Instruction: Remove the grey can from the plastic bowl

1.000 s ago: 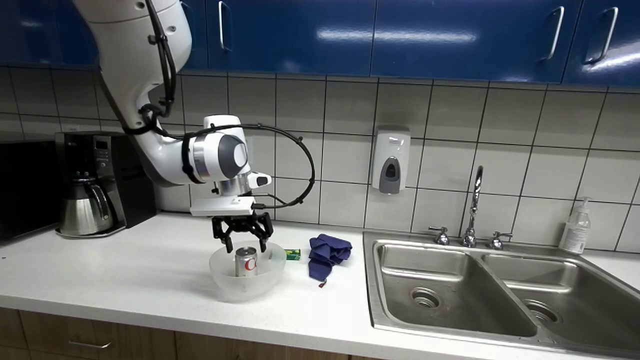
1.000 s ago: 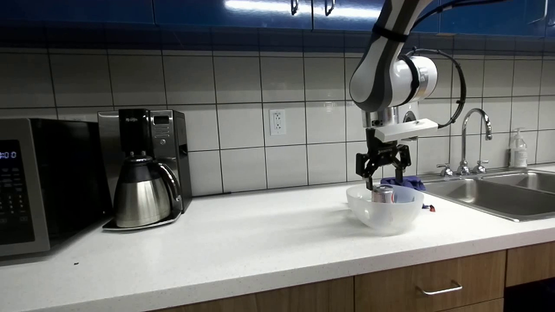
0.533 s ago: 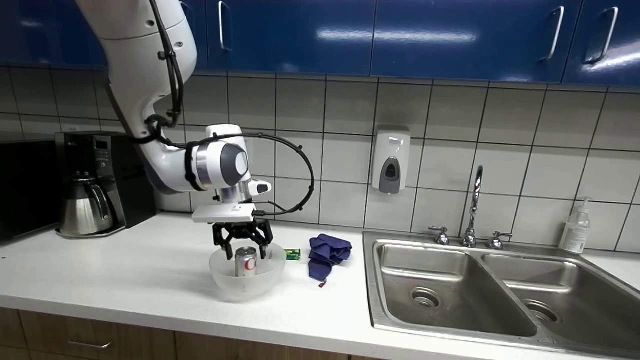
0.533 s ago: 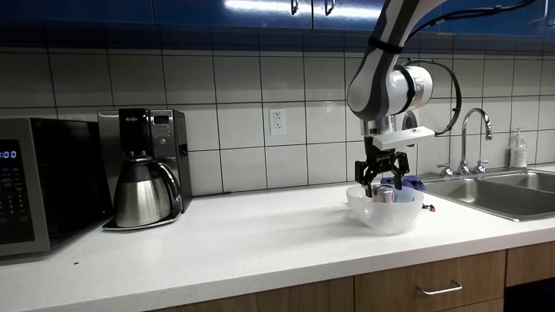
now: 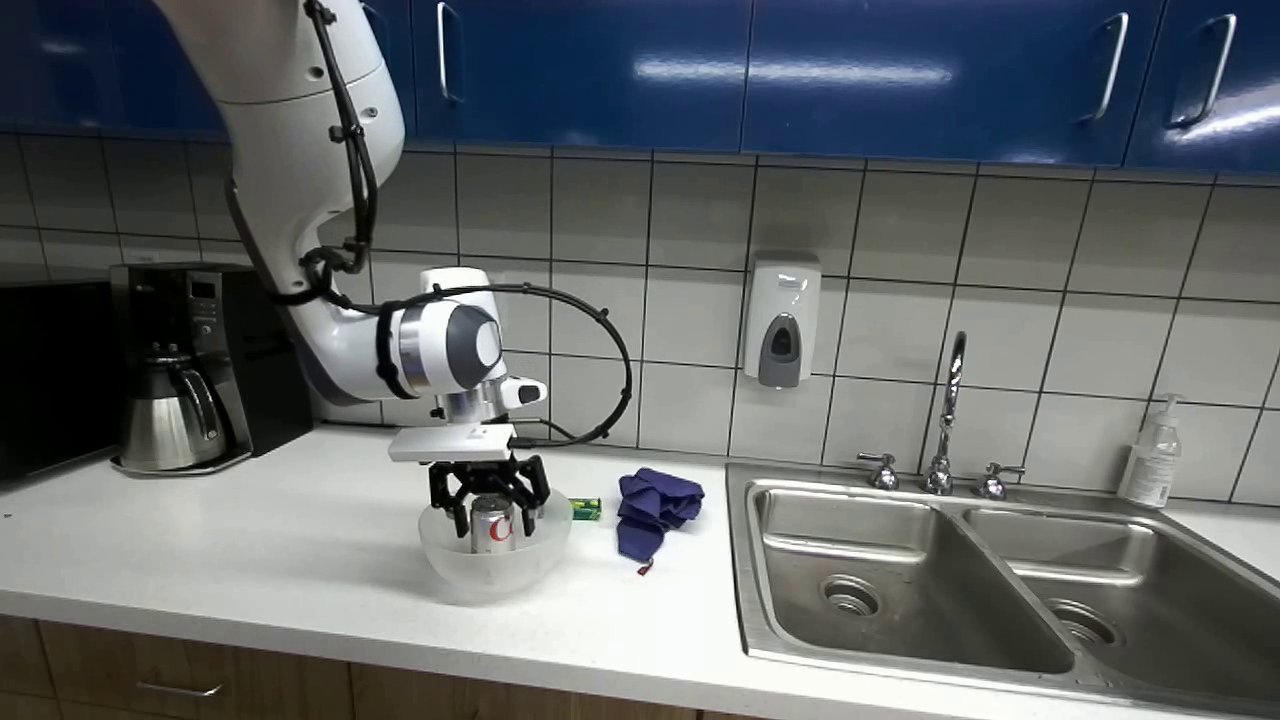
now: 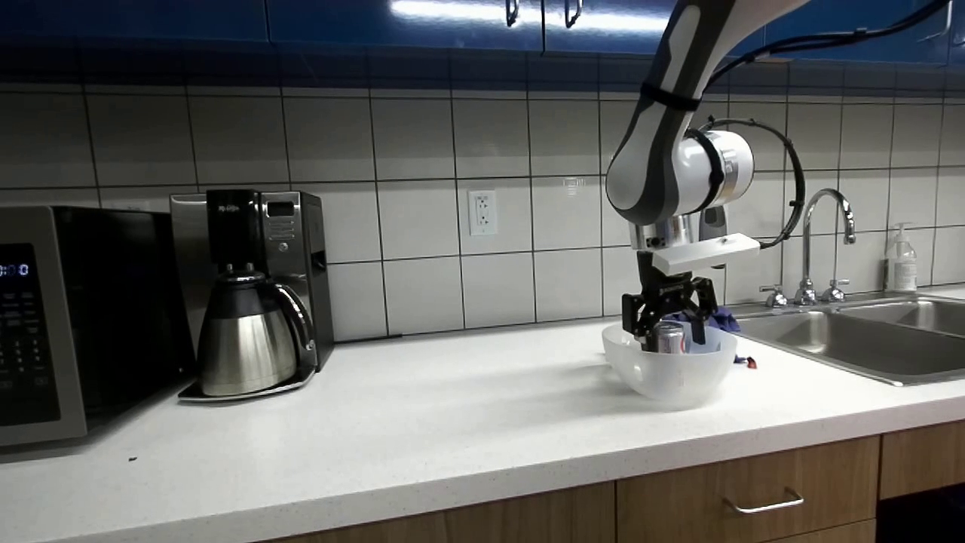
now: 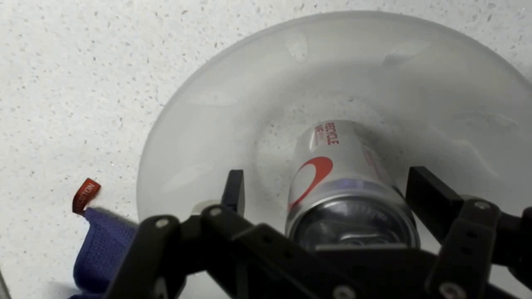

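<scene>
One counter [image 5: 300, 540] bears one sink [image 5: 752, 560] with two basins [image 5: 900, 600], one cloth [image 5: 655, 505], one bowl [image 5: 495, 578]; one can [image 7: 341, 174] stands upright inside, between two wide-parted fingers [image 7: 432, 199] of one gripper [image 5: 495, 528].

The white jointed arm [image 5: 300, 150] points its black two-fingered end effector [image 5: 496, 526] downward, spread astride the silver-grey cylindrical metal can [image 5: 489, 540].
</scene>
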You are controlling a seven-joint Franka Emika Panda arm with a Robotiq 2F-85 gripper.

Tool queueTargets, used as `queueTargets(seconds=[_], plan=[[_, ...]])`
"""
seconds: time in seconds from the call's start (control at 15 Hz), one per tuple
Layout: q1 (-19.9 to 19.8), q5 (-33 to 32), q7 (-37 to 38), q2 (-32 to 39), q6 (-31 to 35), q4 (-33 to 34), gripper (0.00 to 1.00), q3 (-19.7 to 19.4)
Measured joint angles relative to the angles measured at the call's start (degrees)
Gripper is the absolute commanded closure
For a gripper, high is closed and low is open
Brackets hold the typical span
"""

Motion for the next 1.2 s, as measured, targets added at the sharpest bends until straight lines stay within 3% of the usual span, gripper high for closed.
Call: queueTargets(seconds=[0.2,0.27,0.33,0.6,1.2], plan=[[0.00,0.00,0.00,0.86,0.11,0.32,0.00,-0.31],[0.01,0.00,0.00,1.13,0.23,0.43,0.25,-0.43],[0.01,0.00,0.00,1.44,0.41,0.56,0.26,-0.52],[0.03,0.07,0.00,2.24,1.21,0.97,0.57,-0.60],[0.08,0.09,0.00,2.37,2.63,1.05,0.58,-0.63]])
